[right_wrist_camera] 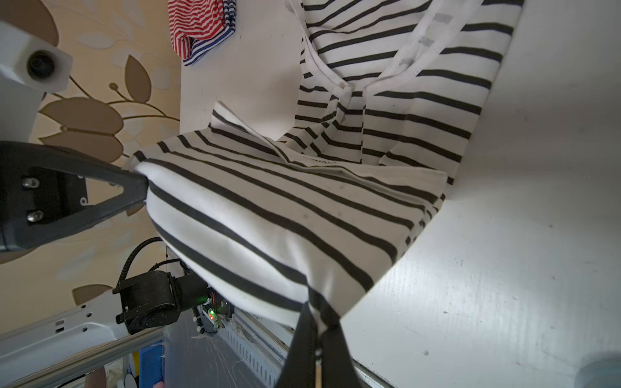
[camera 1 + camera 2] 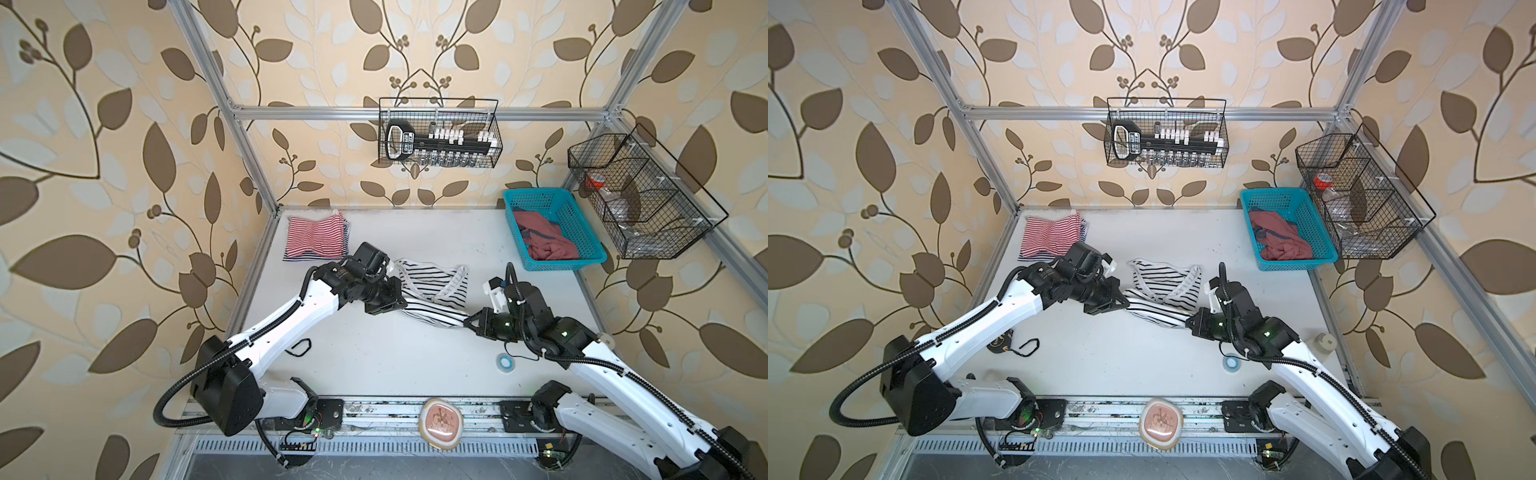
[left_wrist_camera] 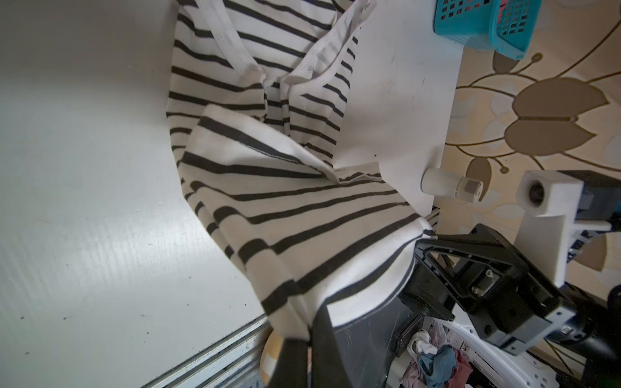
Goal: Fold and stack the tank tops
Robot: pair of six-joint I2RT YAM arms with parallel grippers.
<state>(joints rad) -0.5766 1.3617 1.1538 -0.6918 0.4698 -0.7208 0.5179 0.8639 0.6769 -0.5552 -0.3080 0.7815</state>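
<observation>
Black-striped top [image 2: 436,282] at frame centre stretches between left gripper [image 2: 402,305] and right gripper [image 2: 468,322], each clamped tight on one of its corners.

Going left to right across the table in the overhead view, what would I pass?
First the red-and-white striped top → left gripper → black-and-white striped top → right gripper → blue basket.
</observation>
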